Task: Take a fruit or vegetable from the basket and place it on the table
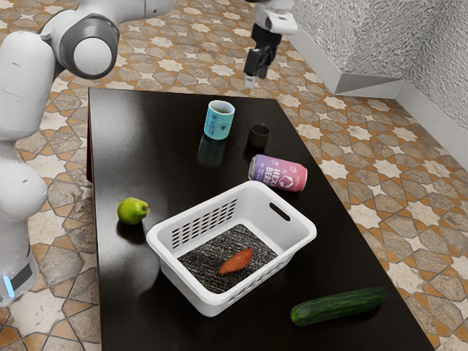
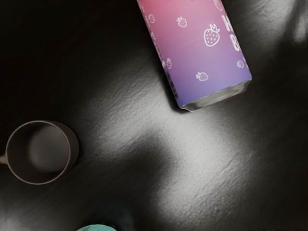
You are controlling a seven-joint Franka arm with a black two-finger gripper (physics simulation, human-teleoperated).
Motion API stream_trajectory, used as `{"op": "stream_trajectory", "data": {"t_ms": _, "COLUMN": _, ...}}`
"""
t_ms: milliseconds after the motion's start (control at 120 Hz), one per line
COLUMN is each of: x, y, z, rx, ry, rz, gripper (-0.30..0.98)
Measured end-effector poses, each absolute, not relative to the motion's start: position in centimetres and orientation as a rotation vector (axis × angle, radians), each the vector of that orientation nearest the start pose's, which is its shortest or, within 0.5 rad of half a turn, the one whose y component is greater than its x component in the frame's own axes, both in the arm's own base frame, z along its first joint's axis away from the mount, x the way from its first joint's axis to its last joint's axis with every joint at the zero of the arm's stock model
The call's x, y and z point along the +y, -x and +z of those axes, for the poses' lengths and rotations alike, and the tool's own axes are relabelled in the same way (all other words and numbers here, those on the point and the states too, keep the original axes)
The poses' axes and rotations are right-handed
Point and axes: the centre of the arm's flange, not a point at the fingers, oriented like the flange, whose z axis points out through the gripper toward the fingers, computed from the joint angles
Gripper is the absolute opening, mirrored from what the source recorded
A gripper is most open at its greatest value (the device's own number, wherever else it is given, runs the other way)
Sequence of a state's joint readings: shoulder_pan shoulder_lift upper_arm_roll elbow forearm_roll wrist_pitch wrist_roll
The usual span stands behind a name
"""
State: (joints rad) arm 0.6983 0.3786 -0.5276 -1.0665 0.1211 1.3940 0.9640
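Indeed, 1 basket [image 1: 184,284] holds 1 sweet potato [image 1: 236,261].

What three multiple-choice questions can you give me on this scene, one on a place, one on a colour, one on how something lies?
1. Where is the reddish vegetable?
A) inside the blue cup
B) in the basket
C) on the floor

2. What colour is the pear?
A) purple
B) white
C) green

3. How does the can rest?
A) on its side
B) upright
C) upside down

Key:
1 B: the white walls surround it.
2 C: its skin shows green.
3 A: its long side lies along the tabletop.
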Motion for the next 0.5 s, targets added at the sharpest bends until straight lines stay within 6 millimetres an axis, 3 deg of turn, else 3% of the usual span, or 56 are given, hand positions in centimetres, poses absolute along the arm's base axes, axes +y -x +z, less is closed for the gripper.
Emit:
{"op": "stream_trajectory", "data": {"t_ms": 342, "x": 20.4, "y": -60.3, "z": 64.4, "rx": 1.327, "ry": 2.903, "rz": -0.099, "gripper": 0.68}}
{"op": "stream_trajectory", "data": {"t_ms": 358, "x": 20.3, "y": -59.8, "z": 65.9, "rx": 1.320, "ry": 2.883, "rz": -0.129, "gripper": 0.68}}
{"op": "stream_trajectory", "data": {"t_ms": 383, "x": 19.6, "y": -58.1, "z": 70.2, "rx": 1.292, "ry": 2.824, "rz": -0.200, "gripper": 0.68}}
{"op": "stream_trajectory", "data": {"t_ms": 442, "x": 17.4, "y": -52.9, "z": 79.3, "rx": 1.218, "ry": 2.691, "rz": -0.316, "gripper": 0.68}}
{"op": "stream_trajectory", "data": {"t_ms": 500, "x": 14.6, "y": -50.1, "z": 83.1, "rx": 1.227, "ry": 2.624, "rz": -0.350, "gripper": 0.68}}
